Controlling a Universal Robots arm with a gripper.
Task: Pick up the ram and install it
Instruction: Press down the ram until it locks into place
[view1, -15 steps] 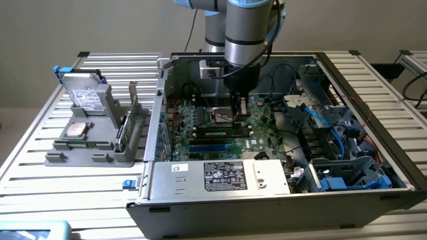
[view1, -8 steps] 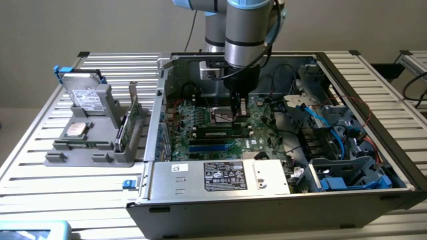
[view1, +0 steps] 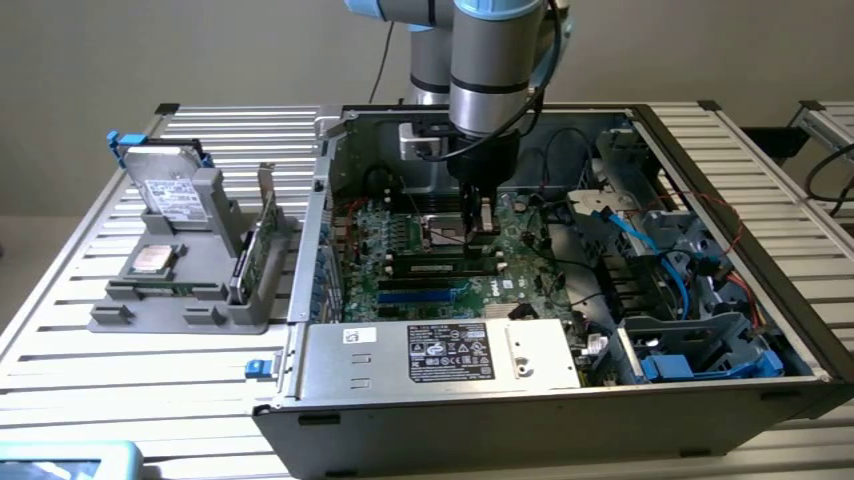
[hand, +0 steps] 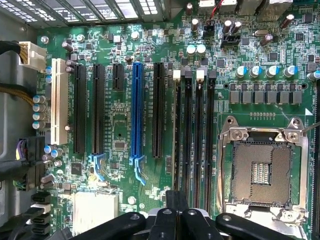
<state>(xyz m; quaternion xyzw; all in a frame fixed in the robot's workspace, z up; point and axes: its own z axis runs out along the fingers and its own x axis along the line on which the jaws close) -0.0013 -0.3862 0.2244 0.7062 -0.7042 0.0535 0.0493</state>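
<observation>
The gripper (view1: 477, 225) is lowered into the open case (view1: 801, 330), over the motherboard (view1: 400, 250) and close to the CPU socket (hand: 262, 170). Its jaws are clenched together. In the wrist view the fingertips (hand: 176, 200) line up with the first of the memory slots (hand: 195, 135); they pinch nothing; whether they press down cannot be determined. In the exterior view the ram (view1: 434, 268) lies as a dark stick with a pale label along the slot row, just beside the blue slot (view1: 420, 295) and near the gripper. It appears to stand in a slot already, so pick-up and transfer look complete. Full seating is not confirmed: the white latches (hand: 176, 75) at the far slot ends are visible, but their locked or unlocked position is hard to read, and the near ends of the slots are covered by the gripper body. From the wrist camera the ram would present edge-on, dark against dark slots, so it cannot be separated from them. Outside the case, on the exterior view's left, the holder (view1: 134, 310) carries a green card (view1: 254, 250) and a drive (view1: 174, 190).
</observation>
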